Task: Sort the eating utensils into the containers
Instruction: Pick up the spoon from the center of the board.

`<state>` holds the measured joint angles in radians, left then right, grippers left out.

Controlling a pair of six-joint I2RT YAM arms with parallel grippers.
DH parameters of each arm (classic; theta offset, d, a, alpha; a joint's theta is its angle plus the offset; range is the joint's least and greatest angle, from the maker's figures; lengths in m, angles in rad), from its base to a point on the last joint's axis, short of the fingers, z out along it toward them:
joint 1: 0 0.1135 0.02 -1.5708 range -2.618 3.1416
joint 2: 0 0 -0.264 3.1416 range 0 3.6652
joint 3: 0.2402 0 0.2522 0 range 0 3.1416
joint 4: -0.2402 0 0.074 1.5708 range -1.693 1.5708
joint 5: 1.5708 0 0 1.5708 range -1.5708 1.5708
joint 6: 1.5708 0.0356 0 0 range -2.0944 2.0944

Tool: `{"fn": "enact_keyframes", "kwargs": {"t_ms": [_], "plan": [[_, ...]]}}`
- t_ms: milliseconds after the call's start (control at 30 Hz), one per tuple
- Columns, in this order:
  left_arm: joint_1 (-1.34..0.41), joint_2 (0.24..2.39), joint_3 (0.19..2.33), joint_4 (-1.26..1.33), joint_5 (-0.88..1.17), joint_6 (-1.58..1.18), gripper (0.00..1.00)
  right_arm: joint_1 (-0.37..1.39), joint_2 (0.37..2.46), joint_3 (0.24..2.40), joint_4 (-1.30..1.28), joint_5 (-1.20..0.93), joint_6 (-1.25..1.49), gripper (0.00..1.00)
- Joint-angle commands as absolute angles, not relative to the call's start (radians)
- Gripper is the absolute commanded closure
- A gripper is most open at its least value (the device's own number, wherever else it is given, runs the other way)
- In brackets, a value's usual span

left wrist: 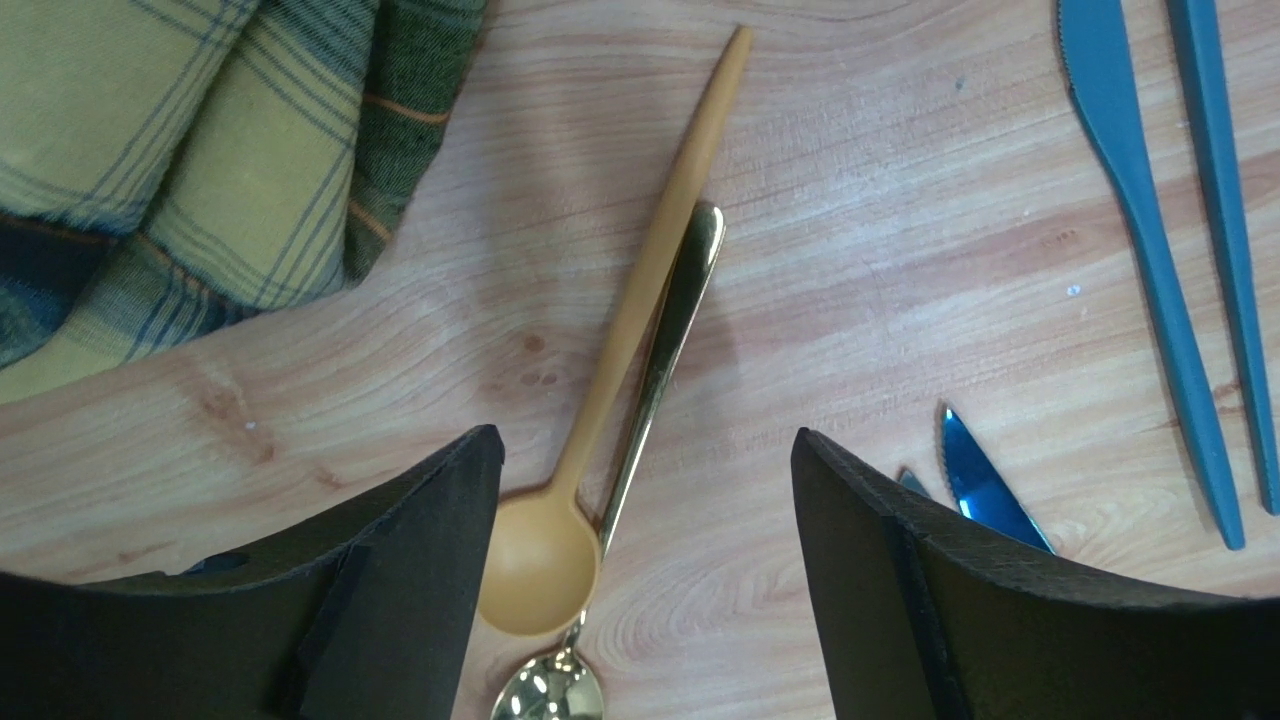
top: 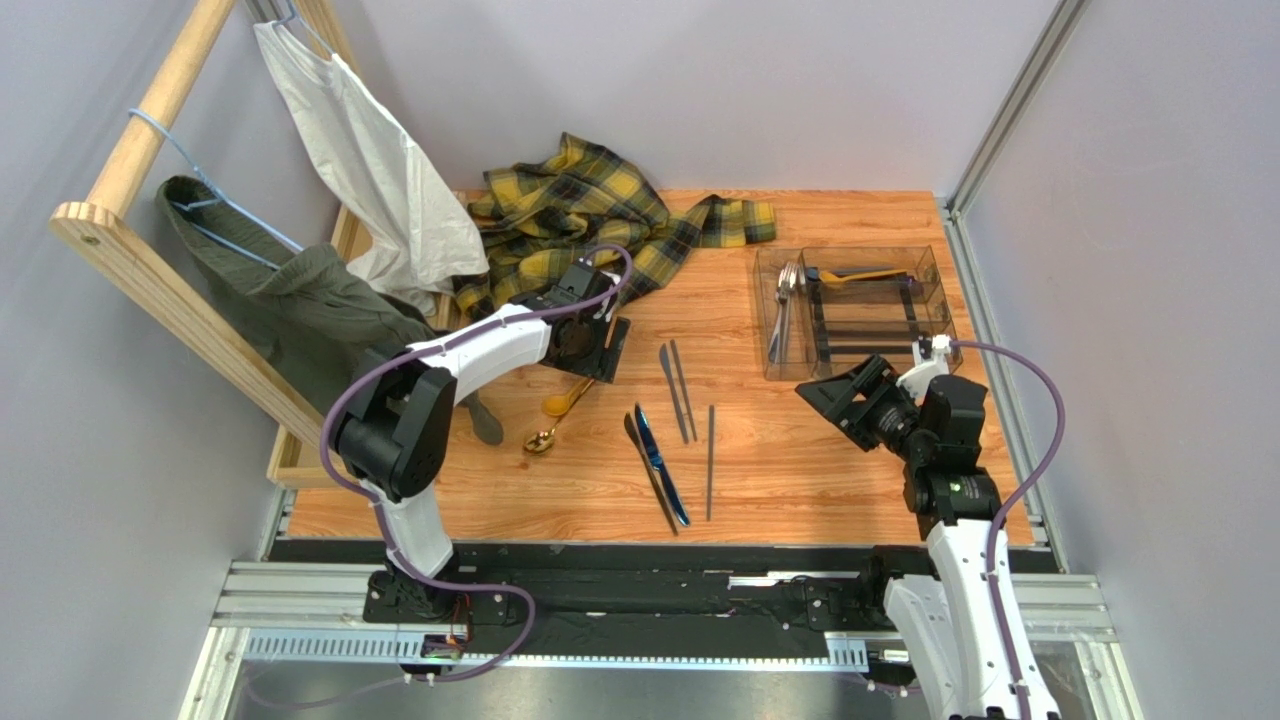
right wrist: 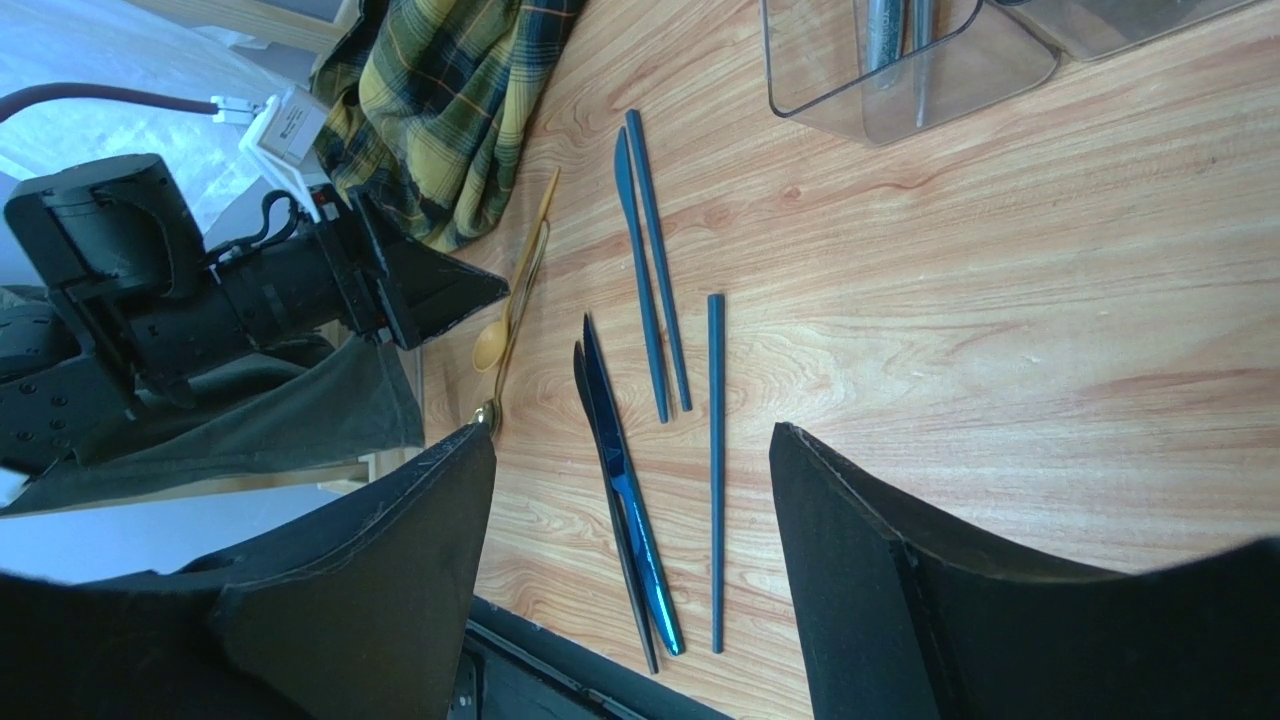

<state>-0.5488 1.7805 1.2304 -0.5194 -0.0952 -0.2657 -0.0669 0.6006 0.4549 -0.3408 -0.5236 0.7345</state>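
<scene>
Gold spoons [left wrist: 640, 300] between left fingers [left wrist: 406, 600]

2 gold spoons [left wrist: 639, 323] touching; dark knives [top: 657, 465], sticks [top: 709, 461] flat nearby; tray [top: 950, 308] part-filled.

2 gold spoons [top: 550, 425] lie on the wooden table [top: 812, 465] just beside the left gripper [top: 598, 348]. 5 dark knives and sticks [top: 657, 468] lie mid-table. The clear tray [top: 849, 252] holds silver cutlery [top: 783, 311] and 1 yellow spoon [top: 864, 276].

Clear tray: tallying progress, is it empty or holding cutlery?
The clear tray is partly filled: a yellow spoon lies at its far end and silver pieces sit in its left compartment; the rest shows only dark strips.
</scene>
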Motion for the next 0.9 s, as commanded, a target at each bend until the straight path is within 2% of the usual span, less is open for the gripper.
{"fn": "enact_keyframes", "kwargs": {"t_ms": [0, 67, 167, 300, 567, 600, 667, 700, 800, 867], "plan": [[-0.528, 1.815, 1.269, -0.476, -0.045, -0.239, 0.23, -0.061, 0.606, 0.446, -0.324, -0.528, 0.713, 0.29], [-0.514, 1.827, 1.262, -0.460, -0.034, -0.247, 0.28, -0.061, 0.617, 0.440, -0.321, -0.528, 0.710, 0.30], [-0.491, 1.841, 1.244, -0.434, -0.008, -0.255, 0.30, -0.061, 0.615, 0.440, -0.333, -0.522, 0.697, 0.30], [-0.477, 1.868, 1.229, -0.428, 0.006, -0.252, 0.40, -0.061, 0.601, 0.442, -0.348, -0.517, 0.693, 0.30], [-0.471, 1.921, 1.212, -0.411, 0.015, -0.249, 0.47, -0.060, 0.607, 0.437, -0.341, -0.525, 0.699, 0.30], [-0.471, 1.922, 1.209, -0.410, 0.020, -0.249, 0.54, -0.060, 0.606, 0.437, -0.342, -0.525, 0.698, 0.30], [-0.471, 1.919, 1.203, -0.407, 0.026, -0.247, 0.62, -0.060, 0.606, 0.436, -0.342, -0.525, 0.698, 0.30], [-0.471, 1.917, 1.201, -0.408, 0.025, -0.245, 0.72, -0.060, 0.604, 0.436, -0.344, -0.525, 0.699, 0.31], [-0.471, 1.905, 1.190, -0.403, 0.018, -0.244, 0.87, -0.060, 0.600, 0.430, -0.342, -0.520, 0.703, 0.31], [-0.471, 1.890, 1.184, -0.403, 0.009, -0.239, 0.92, -0.060, 0.604, 0.425, -0.333, -0.520, 0.703, 0.31]]}}
